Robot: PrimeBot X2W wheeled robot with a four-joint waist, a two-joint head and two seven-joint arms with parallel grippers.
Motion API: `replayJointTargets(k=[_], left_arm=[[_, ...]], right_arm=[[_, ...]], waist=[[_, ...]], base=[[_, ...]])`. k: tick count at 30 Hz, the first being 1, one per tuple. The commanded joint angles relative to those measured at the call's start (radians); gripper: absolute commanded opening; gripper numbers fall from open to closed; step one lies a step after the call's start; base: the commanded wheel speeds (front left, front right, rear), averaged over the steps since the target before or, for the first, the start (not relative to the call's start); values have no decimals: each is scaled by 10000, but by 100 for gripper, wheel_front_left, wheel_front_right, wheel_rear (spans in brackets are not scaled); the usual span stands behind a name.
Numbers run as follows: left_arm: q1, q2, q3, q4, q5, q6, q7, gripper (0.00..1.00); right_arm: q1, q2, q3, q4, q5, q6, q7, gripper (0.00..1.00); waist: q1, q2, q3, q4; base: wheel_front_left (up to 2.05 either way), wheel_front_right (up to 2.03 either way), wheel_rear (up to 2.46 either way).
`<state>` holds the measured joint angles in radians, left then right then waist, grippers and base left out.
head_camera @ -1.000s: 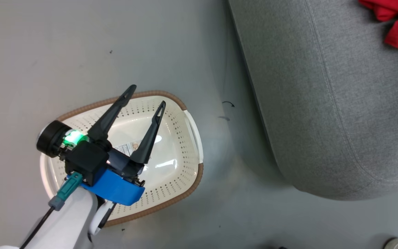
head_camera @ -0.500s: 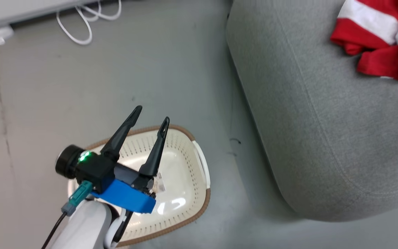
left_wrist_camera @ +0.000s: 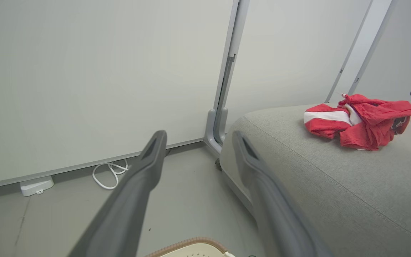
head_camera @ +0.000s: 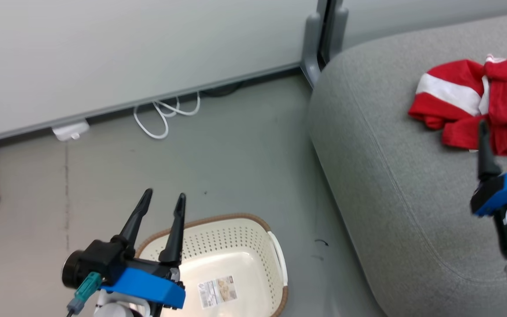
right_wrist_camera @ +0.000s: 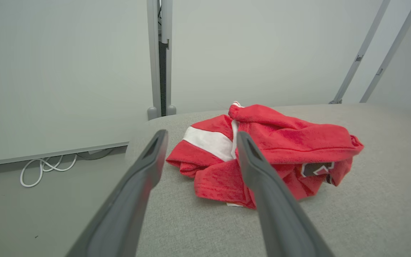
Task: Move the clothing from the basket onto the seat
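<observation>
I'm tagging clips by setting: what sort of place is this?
Probably a lab or office staged as a living room: a grey sofa and laundry basket on bare floor, before plain partition panels on metal posts.

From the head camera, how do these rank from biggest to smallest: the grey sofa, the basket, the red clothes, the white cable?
1. grey sofa
2. basket and red clothes: they look alike, and the frame cuts both off
3. white cable
</observation>
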<state>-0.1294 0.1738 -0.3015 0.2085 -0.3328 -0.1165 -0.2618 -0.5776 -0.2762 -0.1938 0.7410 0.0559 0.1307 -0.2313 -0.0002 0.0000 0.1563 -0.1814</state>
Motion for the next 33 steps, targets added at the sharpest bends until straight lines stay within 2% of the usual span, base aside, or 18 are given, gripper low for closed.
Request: replayJointTargets(k=[1, 9, 19, 27, 33], left_arm=[[233, -103, 278, 4, 97, -54, -43, 100], [890, -446, 1179, 137, 356, -92, -38, 100], [1344, -751, 1882, 435, 546, -141, -37, 100], [1408, -850, 2190, 719, 556, -153, -37, 100], [1265, -711, 2097, 913, 504, -135, -37, 100]], right_arm=[[601, 88, 312, -598, 99, 2, 82, 100], [2613, 909, 1171, -3036, 341, 2, 668, 100], [4668, 1862, 1165, -5292, 468, 3, 1143, 100], [5322, 2126, 1498, -5894, 428, 2, 1240, 100], [5561, 2224, 1511, -5957, 479, 3, 1157, 100]], waist=[[2, 0, -494, 346], [2, 0, -1068, 923], [2, 0, -1545, 1705], [2, 0, -1617, 1901], [2, 0, -1677, 1995]], base=[[0, 0, 0], [0, 0, 0], [0, 0, 0], [0, 0, 0], [0, 0, 0]])
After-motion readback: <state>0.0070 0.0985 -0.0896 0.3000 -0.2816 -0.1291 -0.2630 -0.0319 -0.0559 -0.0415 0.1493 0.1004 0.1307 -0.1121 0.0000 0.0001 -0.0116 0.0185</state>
